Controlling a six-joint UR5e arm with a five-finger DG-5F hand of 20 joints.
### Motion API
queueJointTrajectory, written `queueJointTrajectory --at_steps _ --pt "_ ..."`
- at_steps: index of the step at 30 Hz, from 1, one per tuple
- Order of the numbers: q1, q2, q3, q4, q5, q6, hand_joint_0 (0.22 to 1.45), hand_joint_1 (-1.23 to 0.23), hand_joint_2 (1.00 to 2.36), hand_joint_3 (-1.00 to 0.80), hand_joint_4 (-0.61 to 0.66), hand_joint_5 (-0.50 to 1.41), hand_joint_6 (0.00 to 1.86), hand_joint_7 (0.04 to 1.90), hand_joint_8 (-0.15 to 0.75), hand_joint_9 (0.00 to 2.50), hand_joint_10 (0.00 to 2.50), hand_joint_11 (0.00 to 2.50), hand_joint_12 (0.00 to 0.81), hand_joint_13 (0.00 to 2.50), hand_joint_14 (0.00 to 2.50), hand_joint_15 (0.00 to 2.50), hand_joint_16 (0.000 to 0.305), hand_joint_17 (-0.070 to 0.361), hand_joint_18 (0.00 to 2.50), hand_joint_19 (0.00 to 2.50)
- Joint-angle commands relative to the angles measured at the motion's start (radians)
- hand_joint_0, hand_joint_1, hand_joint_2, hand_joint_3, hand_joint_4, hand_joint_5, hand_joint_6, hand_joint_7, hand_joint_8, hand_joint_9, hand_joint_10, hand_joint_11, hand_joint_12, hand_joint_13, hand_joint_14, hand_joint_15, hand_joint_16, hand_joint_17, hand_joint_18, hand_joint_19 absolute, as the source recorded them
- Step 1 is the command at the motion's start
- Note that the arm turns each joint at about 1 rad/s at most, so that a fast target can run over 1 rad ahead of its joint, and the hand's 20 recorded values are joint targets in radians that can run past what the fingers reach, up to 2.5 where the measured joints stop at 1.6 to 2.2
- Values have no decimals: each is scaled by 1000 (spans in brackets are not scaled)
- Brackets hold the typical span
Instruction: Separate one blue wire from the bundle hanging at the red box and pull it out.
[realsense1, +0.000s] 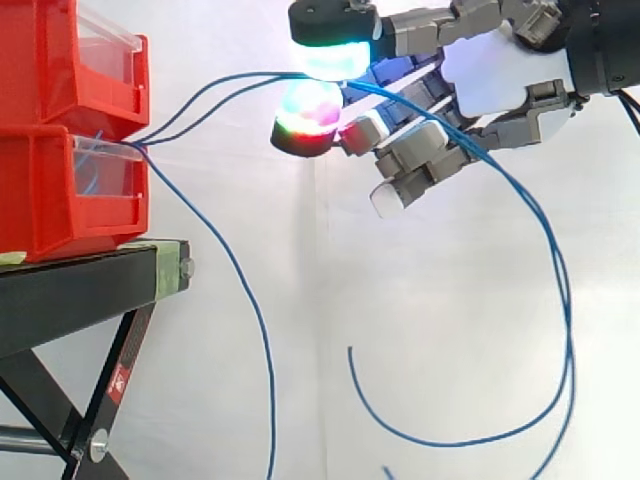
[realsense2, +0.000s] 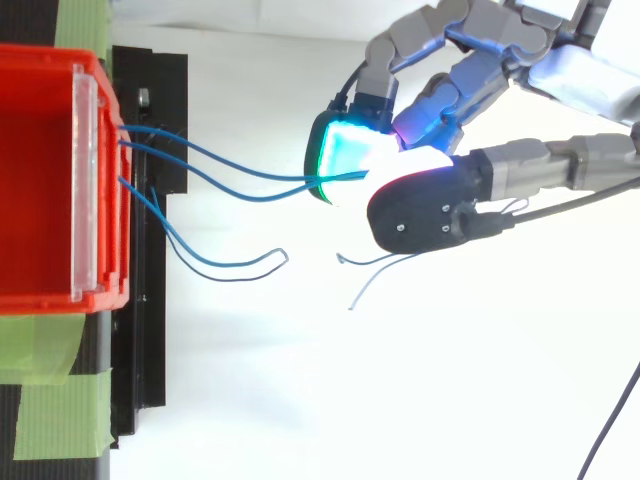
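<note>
White curtain (realsense1: 450, 330) backs the whole setup. Side view: hand (realsense1: 500, 75) comes in high from the right with its fingers curled. A cyan-glowing pad (realsense1: 335, 55) sits on top and a green-red pad (realsense1: 310, 110) just under it. They are closed narrow, pinching a pair of blue wires (realsense1: 250, 80) between them. Past the pinch the pair drapes over the lower curled fingers (realsense1: 420, 160), then drops in a long loop to the right, low, with one free end curling back up mid-frame.

Top view adds this: the pair leaves the bin front at two separate spots and converges at the edge of the cyan pad. It cannot show the vertical pinch, as the pads overlap there.

Third blue wire (realsense1: 252, 300) is well apart from the fingers. In side view it curves out to the right from the bin front, then drops to the bottom edge. From above, its free end curls just off the stand.

Further left, stacked red bins (realsense1: 60, 70); all the wires exit where the upper bin meets the lower one. They sit on the black stand (realsense1: 80, 290), with green tape (realsense2: 50, 340) visible from above.
</note>
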Motion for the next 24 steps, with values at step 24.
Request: queueJointTrajectory --at_steps 24 --pt "0 0 0 -3 0 0 670 -754 1015 -293 123 -220 924 828 315 1014 3 1514 413 986 965 1461 49 110 876 759"
